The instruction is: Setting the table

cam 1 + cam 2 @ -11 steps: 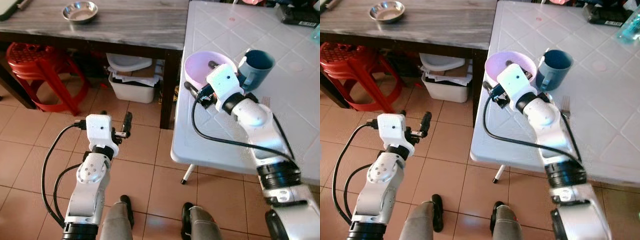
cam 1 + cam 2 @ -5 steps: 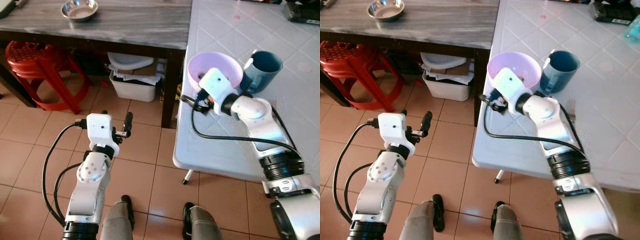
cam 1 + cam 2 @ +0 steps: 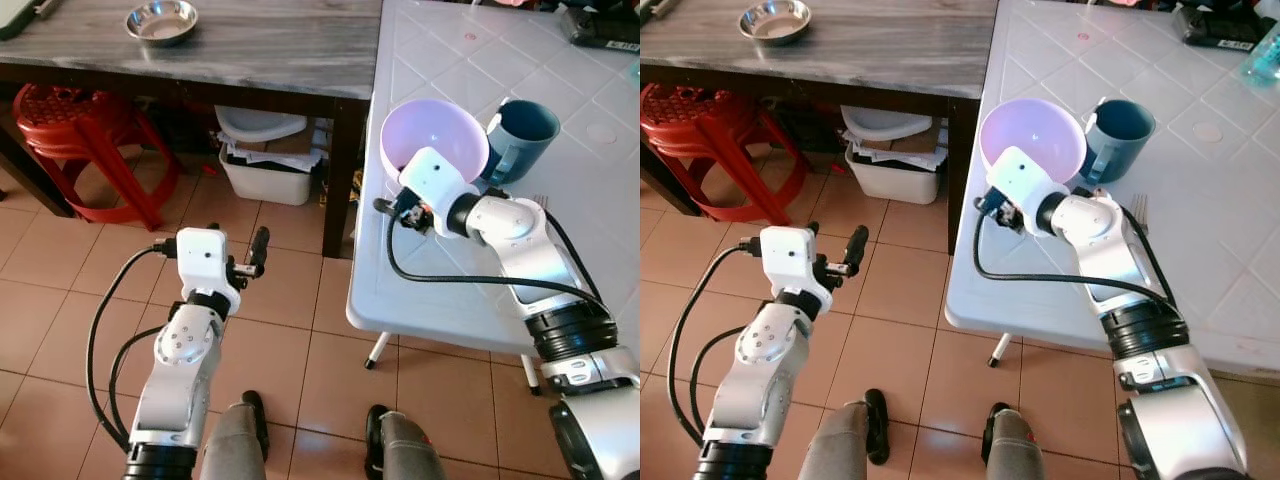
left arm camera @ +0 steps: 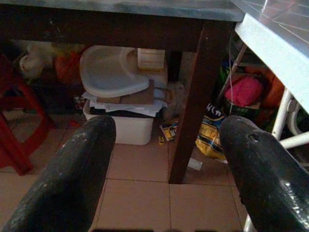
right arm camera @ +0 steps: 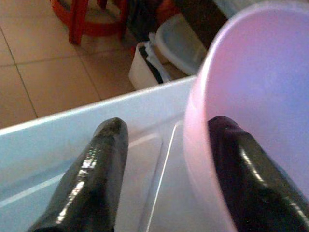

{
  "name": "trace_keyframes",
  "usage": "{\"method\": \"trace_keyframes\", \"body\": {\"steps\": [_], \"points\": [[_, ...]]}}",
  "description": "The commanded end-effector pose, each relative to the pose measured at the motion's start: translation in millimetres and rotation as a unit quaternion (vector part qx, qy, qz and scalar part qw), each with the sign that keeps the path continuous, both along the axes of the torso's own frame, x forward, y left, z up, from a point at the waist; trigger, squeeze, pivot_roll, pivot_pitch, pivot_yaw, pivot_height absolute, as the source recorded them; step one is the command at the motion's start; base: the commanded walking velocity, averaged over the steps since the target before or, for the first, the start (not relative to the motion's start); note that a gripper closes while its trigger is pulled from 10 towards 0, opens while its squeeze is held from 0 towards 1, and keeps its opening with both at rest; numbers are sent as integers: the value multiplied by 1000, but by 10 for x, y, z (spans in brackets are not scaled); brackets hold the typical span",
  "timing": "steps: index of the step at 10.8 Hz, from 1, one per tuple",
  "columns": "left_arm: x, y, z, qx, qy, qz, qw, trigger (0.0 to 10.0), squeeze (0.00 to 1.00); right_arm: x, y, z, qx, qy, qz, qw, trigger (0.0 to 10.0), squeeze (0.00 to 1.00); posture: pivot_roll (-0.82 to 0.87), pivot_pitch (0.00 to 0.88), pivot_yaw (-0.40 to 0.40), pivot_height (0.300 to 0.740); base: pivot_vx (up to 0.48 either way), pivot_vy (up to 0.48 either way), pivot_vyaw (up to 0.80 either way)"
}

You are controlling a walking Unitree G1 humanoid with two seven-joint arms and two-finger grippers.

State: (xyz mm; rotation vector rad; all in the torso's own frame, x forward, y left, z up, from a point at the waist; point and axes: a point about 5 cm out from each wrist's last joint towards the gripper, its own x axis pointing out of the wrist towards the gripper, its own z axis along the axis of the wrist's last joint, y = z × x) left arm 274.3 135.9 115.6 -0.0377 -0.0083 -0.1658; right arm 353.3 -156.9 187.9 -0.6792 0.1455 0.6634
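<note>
Spreading across the right of the head views, the white tiled table [image 3: 470,290] is the largest thing, with a grey wooden table [image 3: 250,45] to its left and terracotta floor tiles [image 3: 60,300] below; a red stool [image 3: 75,120] and a white plastic bin [image 3: 265,170] sit under the wooden table, and a small steel bowl [image 3: 160,20] rests on its top. The right arm reaches over the white table's near-left part, and the right gripper [image 5: 169,169] straddles the wall of the pink bowl [image 3: 435,140], one black finger [image 5: 241,174] inside it and the other on the outside over the tabletop; whether the fingers press the wall or merely bracket it, I cannot tell. That bowl stands tilted, its mouth turned toward the camera, just beside a dark blue mug [image 3: 520,135]; a fork [image 3: 1133,208] lies on the table near the arm. The left gripper [image 4: 164,159] hangs over the floor at about table-top height, fingers spread wide with nothing between them.
</note>
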Motion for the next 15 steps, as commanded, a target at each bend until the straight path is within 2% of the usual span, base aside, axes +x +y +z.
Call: {"method": "trace_keyframes", "body": {"steps": [1, 2, 4, 6, 10, 14, 15], "points": [[-22, 9, -40, 2, 12, -6, 1000, 10000, 0, -29, -22, -45, -16, 15, 2, 1000, 0, 0, -40, 212, 5, 740, 0, 0, 0], [-26, 9, -39, 2, 13, -8, 1000, 10000, 0, -43, -56, -88, -25, 24, -3, 999, 0, 0, -40, 214, 5, 740, 0, 0, 0], [-102, -53, 30, -38, -12, -73, 997, 10000, 0, -58, -110, -125, -43, 28, -5, 999, 0, 0, -44, 215, 5, 740, 0, 0, 0], [-164, -118, 91, -56, -20, -134, 989, 10000, 0, -58, -146, -133, -56, 28, -7, 998, 0, 0, -44, 215, 5, 740, 0, 0, 0], [-249, -187, 114, -44, -29, -195, 979, 10000, 0, -54, -198, -122, -71, 23, -15, 997, 0, 0, -44, 221, 0, 740, 0, 0, 0], [-276, -186, 113, -42, -31, -200, 978, 10000, 0, -47, -216, -106, -81, 9, -14, 997, 0, 0, -40, 224, -2, 740, 0, 0, 0], [-277, -186, 118, -44, -32, -200, 978, 10000, 0, -45, -173, -52, -84, -6, -3, 996, 0, 0, -38, 224, -2, 740, 0, 0, 0]]}}
